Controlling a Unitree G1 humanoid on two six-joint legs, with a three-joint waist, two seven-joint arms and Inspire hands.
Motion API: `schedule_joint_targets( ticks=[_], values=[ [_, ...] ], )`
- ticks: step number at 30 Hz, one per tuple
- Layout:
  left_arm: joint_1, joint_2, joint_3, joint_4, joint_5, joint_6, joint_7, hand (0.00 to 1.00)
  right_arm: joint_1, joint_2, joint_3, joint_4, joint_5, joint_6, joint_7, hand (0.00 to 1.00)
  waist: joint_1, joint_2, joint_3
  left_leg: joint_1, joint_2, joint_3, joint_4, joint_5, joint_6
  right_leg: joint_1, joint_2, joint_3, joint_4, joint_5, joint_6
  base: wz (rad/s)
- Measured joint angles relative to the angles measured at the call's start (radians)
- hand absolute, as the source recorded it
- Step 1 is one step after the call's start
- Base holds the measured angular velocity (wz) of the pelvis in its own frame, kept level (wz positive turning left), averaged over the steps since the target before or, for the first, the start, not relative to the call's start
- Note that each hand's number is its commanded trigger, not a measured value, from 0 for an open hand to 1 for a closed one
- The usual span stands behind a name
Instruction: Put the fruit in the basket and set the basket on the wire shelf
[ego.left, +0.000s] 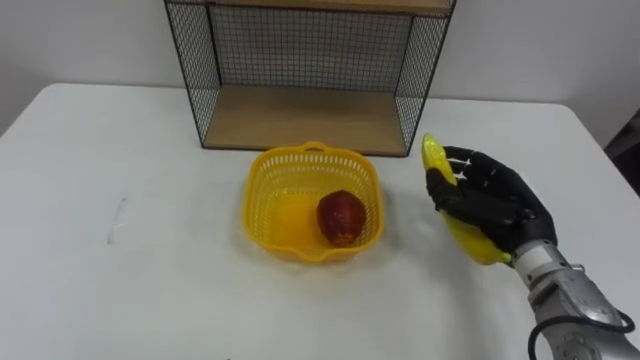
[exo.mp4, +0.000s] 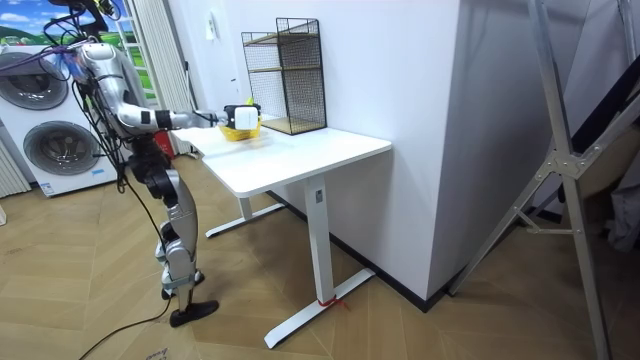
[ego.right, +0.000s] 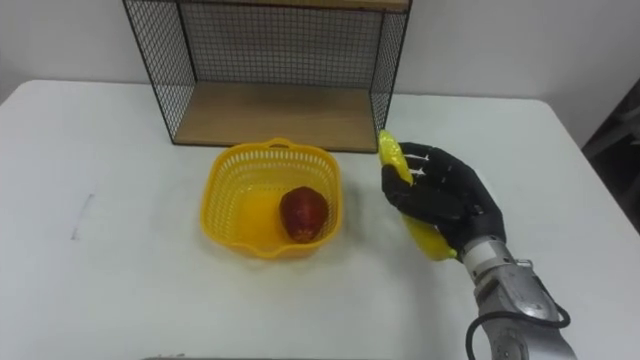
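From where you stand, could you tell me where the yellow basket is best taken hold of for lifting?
Likely by the near rim of the basket, left of centre, coming from above on the robot's side. The rim is a thin open lip, the apple fills the near right part, and the wire shelf stands close behind the far rim. The right hand holds the banana.

We see a white rectangular metal-legged table (exo.mp4: 300, 155) against a plain white wall (exo.mp4: 400, 90), a brown wood-plank floor (exo.mp4: 90, 300) beneath, and white front-loading washing machines (exo.mp4: 52, 150) at the room view's left.
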Motion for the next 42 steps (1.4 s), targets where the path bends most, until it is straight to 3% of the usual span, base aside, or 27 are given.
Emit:
schedule_joint_targets(
  ticks=[4, 8, 13, 16, 21, 31, 42],
  values=[
    [-0.018, 0.003, -0.002, 0.009, 0.000, 0.000, -0.002, 0.00, -0.001, 0.000, 0.002, -0.001, 0.000, 0.000, 0.001, 1.00, 0.013, -0.018, 0.0099, 0.001, 0.004, 0.000, 0.000, 0.000, 0.000, 0.002, -0.002, 0.000, 0.001, 0.000, 0.000, 0.00],
    [-0.023, 0.005, -0.013, 0.009, 0.002, 0.000, -0.005, 0.00, -0.014, -0.001, 0.007, -0.020, -0.006, 0.000, 0.001, 1.00, 0.015, -0.030, 0.0105, -0.004, 0.004, 0.000, -0.001, 0.000, 0.001, -0.002, -0.003, -0.002, 0.002, 0.000, 0.001, 0.00],
    [-0.024, 0.009, -0.023, 0.010, 0.002, -0.001, -0.003, 0.00, -0.064, -0.006, 0.026, -0.090, -0.012, -0.002, -0.001, 1.00, 0.016, -0.018, 0.0156, -0.008, 0.001, -0.003, -0.002, 0.000, 0.001, -0.007, 0.000, -0.002, 0.000, 0.002, 0.001, 0.00],
    [-0.039, 0.009, -0.023, 0.009, 0.002, -0.001, 0.000, 0.00, -0.095, -0.029, 0.049, -0.102, -0.037, -0.002, -0.002, 1.00, 0.019, -0.011, 0.0145, -0.021, 0.000, -0.009, 0.000, 0.000, 0.000, -0.021, 0.000, -0.003, 0.000, 0.002, 0.000, 0.00],
    [-0.052, 0.008, -0.022, 0.012, 0.002, 0.001, 0.000, 0.00, -0.108, -0.029, 0.079, -0.178, -0.106, -0.002, -0.010, 1.00, 0.047, 0.005, 0.0107, -0.020, 0.000, -0.010, -0.001, 0.001, 0.000, -0.024, 0.001, -0.002, -0.001, 0.002, 0.000, 0.00],
    [-0.061, 0.007, -0.038, 0.027, 0.002, 0.001, -0.005, 0.00, -0.161, -0.028, 0.110, -0.206, -0.127, -0.002, 0.024, 1.00, 0.067, -0.021, 0.0107, -0.023, 0.000, -0.025, -0.001, 0.001, 0.000, -0.016, -0.003, -0.013, -0.002, 0.002, 0.000, 0.04],
    [-0.070, 0.016, -0.055, 0.027, 0.002, 0.001, -0.005, 0.00, -0.161, -0.029, 0.144, -0.206, -0.236, -0.001, 0.033, 1.00, 0.071, -0.017, 0.0139, -0.041, 0.000, -0.029, 0.014, 0.001, 0.000, -0.019, -0.002, -0.032, 0.002, 0.002, 0.000, 0.04]
  ],
)
